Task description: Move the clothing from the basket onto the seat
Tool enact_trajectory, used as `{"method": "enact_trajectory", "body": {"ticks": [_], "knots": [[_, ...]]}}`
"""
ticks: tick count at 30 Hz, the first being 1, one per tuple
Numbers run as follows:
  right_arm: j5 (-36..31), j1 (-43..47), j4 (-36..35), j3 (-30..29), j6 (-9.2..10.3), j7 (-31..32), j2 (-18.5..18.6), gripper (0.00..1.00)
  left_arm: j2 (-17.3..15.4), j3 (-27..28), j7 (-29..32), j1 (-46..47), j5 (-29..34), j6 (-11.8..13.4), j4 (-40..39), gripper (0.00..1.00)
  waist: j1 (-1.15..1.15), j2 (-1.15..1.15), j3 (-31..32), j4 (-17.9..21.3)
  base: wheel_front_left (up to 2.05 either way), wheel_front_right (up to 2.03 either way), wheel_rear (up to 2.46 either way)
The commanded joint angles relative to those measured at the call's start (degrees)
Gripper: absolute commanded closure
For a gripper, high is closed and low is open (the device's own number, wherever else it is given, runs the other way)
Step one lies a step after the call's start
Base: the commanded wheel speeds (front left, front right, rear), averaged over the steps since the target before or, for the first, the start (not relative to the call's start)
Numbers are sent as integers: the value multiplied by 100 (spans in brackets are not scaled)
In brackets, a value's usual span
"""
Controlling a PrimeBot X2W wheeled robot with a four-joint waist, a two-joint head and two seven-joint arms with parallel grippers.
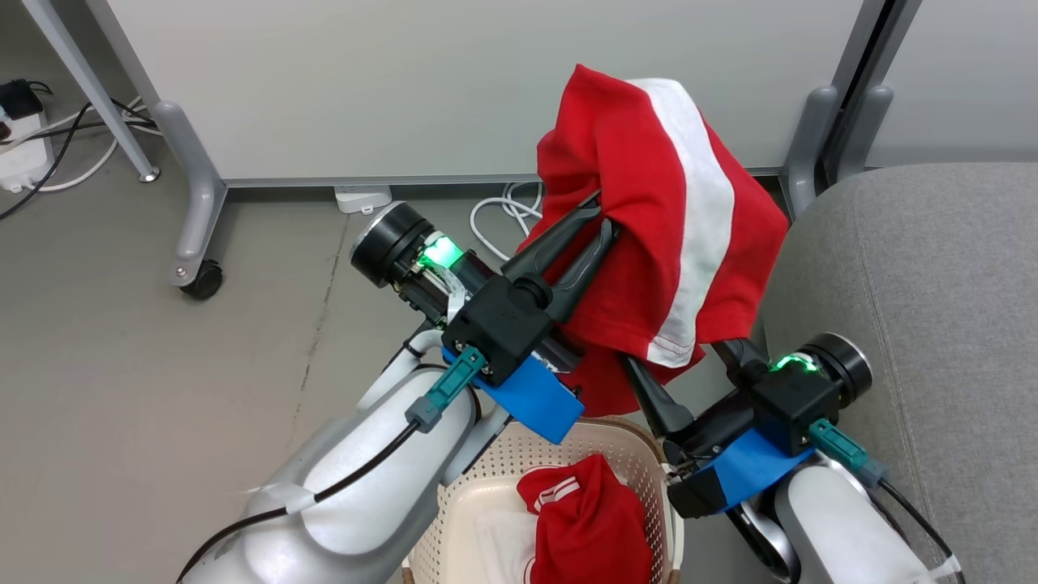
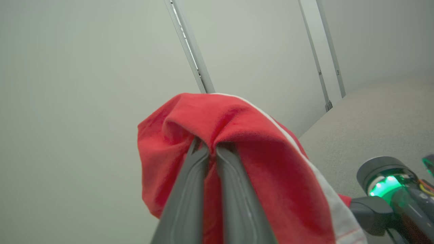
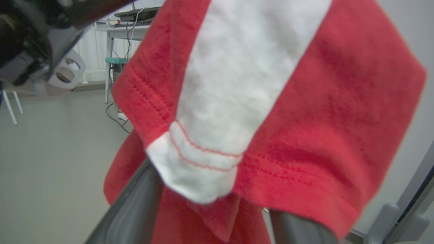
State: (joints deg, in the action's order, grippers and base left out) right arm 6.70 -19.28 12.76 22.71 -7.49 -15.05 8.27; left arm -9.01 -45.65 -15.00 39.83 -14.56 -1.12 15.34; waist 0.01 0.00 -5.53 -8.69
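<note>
My left gripper [image 1: 604,217] is shut on a fold of a red garment [image 1: 649,219] with a broad white stripe and holds it up in the air above the basket, beside the seat. In the left wrist view the cloth [image 2: 244,135] bunches over the two closed fingers [image 2: 190,189]. My right gripper [image 1: 689,369] stands open just under the hanging hem. Its fingers [image 3: 135,206] are spread wide and their tips are hidden by the cloth [image 3: 305,118]. A second red garment [image 1: 592,519] lies in the cream basket [image 1: 486,478]. The grey seat [image 1: 932,284] is at the right.
A grey partition panel [image 1: 486,81] on wheeled feet [image 1: 203,280] stands behind the lifted garment. White cables [image 1: 495,215] and a power strip [image 1: 24,154] lie on the floor. Some white fabric [image 1: 503,539] also lies in the basket.
</note>
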Motion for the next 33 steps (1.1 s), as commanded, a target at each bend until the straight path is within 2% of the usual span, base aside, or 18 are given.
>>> {"method": "enact_trajectory", "body": {"ticks": [1, 8, 9, 10, 11, 33], "knots": [[74, -128, 7, 27, -1, -20, -38, 0, 12, -35, -27, 32, -1, -15, -21, 100, -1, 0, -6, 5, 0, 0, 0], [283, -343, 260, 190, -1, -20, -141, 0, 25, -75, -27, 53, -11, -16, -150, 100, -1, 0, -47, 27, 0, 0, 0], [315, -373, 292, 208, -1, -21, -157, 24, 19, -79, -27, 59, -14, -14, -165, 100, -1, 0, -57, 28, 0, 0, 0], [378, -397, 327, 227, -1, -20, -171, 89, 14, -82, -27, 66, -15, -9, -176, 100, -1, 0, -65, 29, 0, 0, 0], [405, -415, 358, 240, -1, -20, -173, 100, 9, -85, -27, 71, -16, -4, -183, 100, -1, 0, -70, 29, 0, 0, 0], [515, -275, 340, 306, -1, -20, -121, 100, -88, -49, -27, 86, -74, 64, -116, 100, -1, 0, -76, 57, 0, 0, 0]]}}
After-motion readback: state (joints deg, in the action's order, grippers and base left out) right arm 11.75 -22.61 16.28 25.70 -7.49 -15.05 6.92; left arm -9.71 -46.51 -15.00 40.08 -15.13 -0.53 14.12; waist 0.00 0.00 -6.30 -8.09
